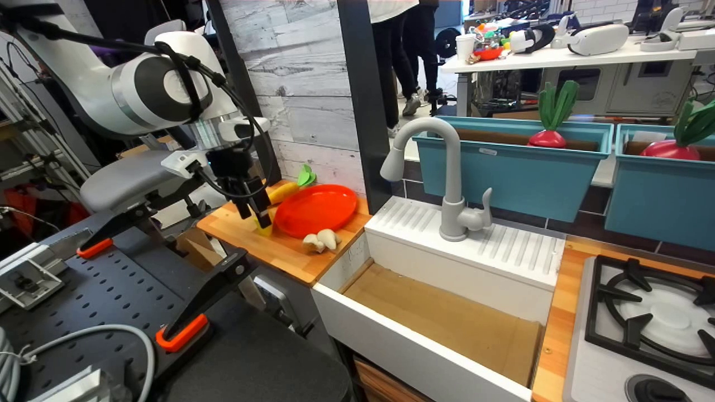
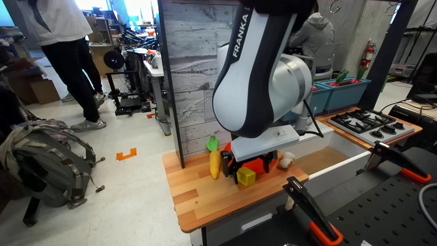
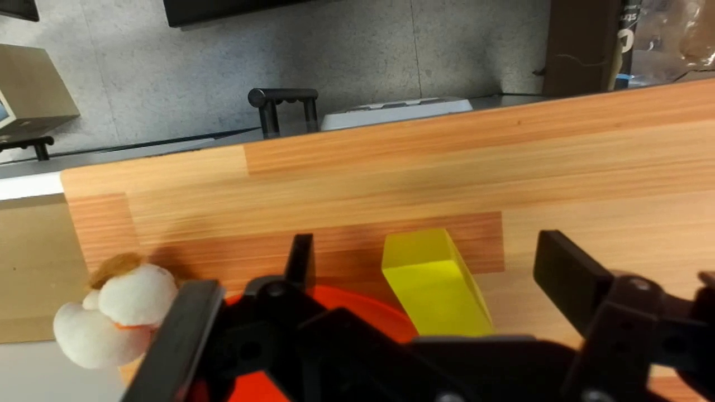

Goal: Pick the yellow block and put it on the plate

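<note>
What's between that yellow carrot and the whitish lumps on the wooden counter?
The red plate lies between the carrot and the whitish lumps; both exterior views show it.

The block (image 2: 246, 177) is small and yellow all over, with flat sides and straight edges. It is longer one way than the other. It sits on the wooden counter (image 2: 218, 201), just beside the plate (image 1: 318, 209), but I can't tell if the two touch. In the wrist view I see a short end and a brighter long side, and its lower part is hidden there. The plate is round, smooth and bright red-orange, with a low rim. It is much bigger than the block. It rests on the counter with its inside facing up.
</note>
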### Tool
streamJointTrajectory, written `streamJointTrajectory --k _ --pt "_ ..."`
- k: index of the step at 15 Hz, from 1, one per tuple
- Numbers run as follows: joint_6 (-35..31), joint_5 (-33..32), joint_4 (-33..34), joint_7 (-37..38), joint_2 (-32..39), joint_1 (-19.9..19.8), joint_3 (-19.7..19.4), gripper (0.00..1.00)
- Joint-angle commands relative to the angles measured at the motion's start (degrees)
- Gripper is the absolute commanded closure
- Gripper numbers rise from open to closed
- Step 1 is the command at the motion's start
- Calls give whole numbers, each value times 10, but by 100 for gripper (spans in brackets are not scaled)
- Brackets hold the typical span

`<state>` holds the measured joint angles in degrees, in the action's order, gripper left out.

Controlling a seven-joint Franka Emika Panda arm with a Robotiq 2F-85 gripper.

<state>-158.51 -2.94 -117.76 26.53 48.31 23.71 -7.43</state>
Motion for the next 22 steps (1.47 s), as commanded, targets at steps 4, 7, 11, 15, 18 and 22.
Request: streamJointTrajectory --k 4,7,11,15,18,22 --pt "-18 9 6 -3 6 -1 8 3" --pt "-15 12 11 -3 6 -6 8 0" --pt "-17 13 22 -1 12 -8 7 0" --pt "-28 12 27 1 20 -6 5 42" --pt "-27 14 31 -1 24 -7 6 64" --pt "-22 15 37 0 28 -6 4 92"
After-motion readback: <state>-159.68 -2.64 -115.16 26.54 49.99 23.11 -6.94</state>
